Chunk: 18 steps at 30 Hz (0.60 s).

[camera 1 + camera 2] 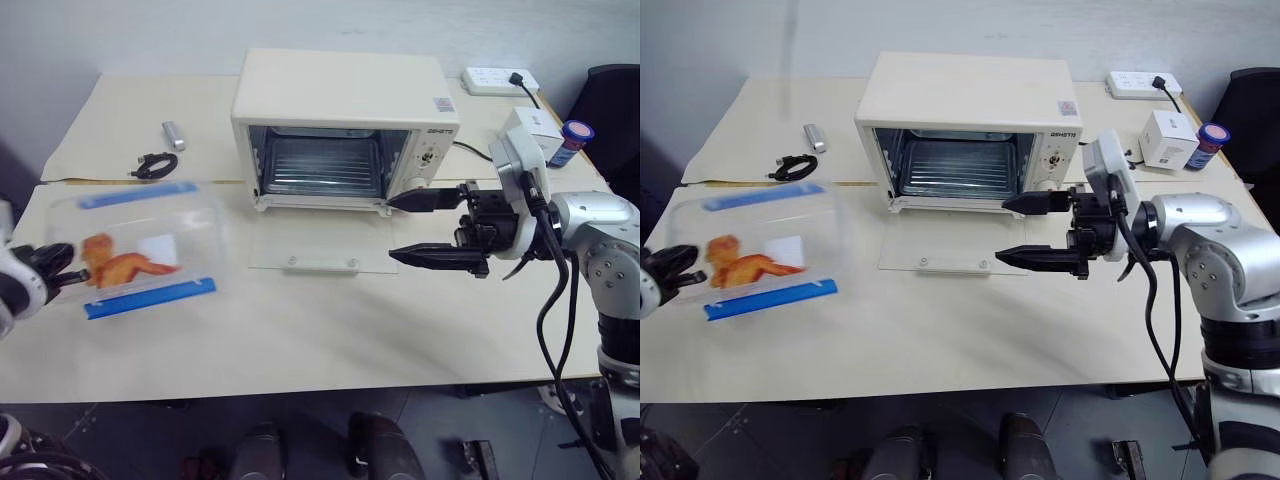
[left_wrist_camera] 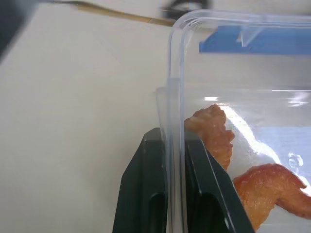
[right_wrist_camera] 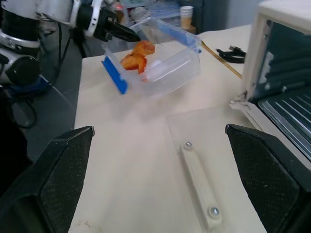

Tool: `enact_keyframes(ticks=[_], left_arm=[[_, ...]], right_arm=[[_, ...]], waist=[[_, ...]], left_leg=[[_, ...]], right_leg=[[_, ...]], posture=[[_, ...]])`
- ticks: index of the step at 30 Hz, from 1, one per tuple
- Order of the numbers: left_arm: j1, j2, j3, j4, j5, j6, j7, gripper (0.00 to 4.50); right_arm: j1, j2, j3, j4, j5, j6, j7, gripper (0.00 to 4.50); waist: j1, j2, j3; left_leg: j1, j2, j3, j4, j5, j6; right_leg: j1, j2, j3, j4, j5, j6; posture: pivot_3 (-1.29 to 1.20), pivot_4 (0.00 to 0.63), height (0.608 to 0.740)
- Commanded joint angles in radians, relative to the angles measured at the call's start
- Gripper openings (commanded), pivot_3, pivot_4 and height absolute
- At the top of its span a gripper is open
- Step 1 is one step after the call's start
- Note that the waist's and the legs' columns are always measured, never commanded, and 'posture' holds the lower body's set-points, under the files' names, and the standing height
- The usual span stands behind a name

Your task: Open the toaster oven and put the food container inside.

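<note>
The toaster oven (image 1: 345, 125) stands at the far middle of the table (image 1: 330, 330), its glass door (image 1: 312, 248) folded flat. At the near left, the left gripper (image 1: 62, 266) pinches the food container (image 1: 140, 250) by its rim, lifted off the table. The right gripper (image 1: 432, 228) hovers just right of the door, fingers spread wide and empty.

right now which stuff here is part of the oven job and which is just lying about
Job:
toaster oven, door down
food container, clamped by the left gripper
right gripper, open

Lying about:
black cable
silver cylinder
white box
power strip
blue-capped jar
</note>
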Motion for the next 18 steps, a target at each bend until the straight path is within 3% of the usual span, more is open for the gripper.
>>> enact_keyframes(ticks=[1, 5, 9, 16, 18], left_arm=[[-0.156, 0.030, -0.169, 0.059, -0.125, -0.013, 0.025, 0.03], [-0.334, -0.069, -0.389, 0.162, -0.117, -0.013, 0.091, 0.03], [-0.464, -0.194, -0.566, 0.285, -0.023, -0.013, 0.101, 0.03], [-0.565, -0.351, -0.675, 0.450, 0.183, -0.085, 0.091, 0.03], [-0.577, -0.386, -0.664, 0.476, 0.224, -0.107, 0.090, 0.74]], right_arm=[[0.067, -0.030, -0.087, -0.089, 0.037, 0.016, -0.054, 4.50], [0.138, -0.036, -0.144, -0.141, 0.058, 0.022, -0.116, 4.50], [0.203, -0.036, -0.199, -0.184, 0.079, 0.025, -0.169, 4.50], [0.294, -0.032, -0.262, -0.240, 0.113, 0.013, -0.233, 4.50], [0.315, -0.035, -0.270, -0.248, 0.109, 0.004, -0.245, 4.50]], waist=[[0.002, 0.000, 0.000], [0.002, 0.000, 0.000], [-0.005, 0.000, 0.000], [-0.001, 0.000, 0.000], [0.000, 0.000, 0.000]], left_leg=[[0.000, 0.000, -0.001, 0.000, 0.000, 0.000], [0.000, -0.001, 0.005, 0.000, 0.000, 0.000], [0.000, 0.001, 0.009, 0.000, 0.001, -0.001], [0.000, 0.002, 0.009, 0.000, 0.001, -0.002], [0.001, 0.002, 0.010, 0.000, 0.001, -0.002]], right_leg=[[0.000, 0.000, -0.001, 0.000, 0.000, 0.000], [0.001, 0.001, -0.001, -0.001, 0.000, 0.000], [0.000, 0.005, 0.000, -0.001, 0.000, 0.001], [0.000, 0.008, 0.001, -0.002, 0.000, 0.001], [0.001, 0.008, 0.001, -0.001, 0.000, 0.001]], posture=[[0.00, 0.150, 0.740], [0.00, 0.150, 0.740], [0.00, 0.150, 0.740], [0.00, 0.150, 0.740], [0.00, 0.150, 0.740]])
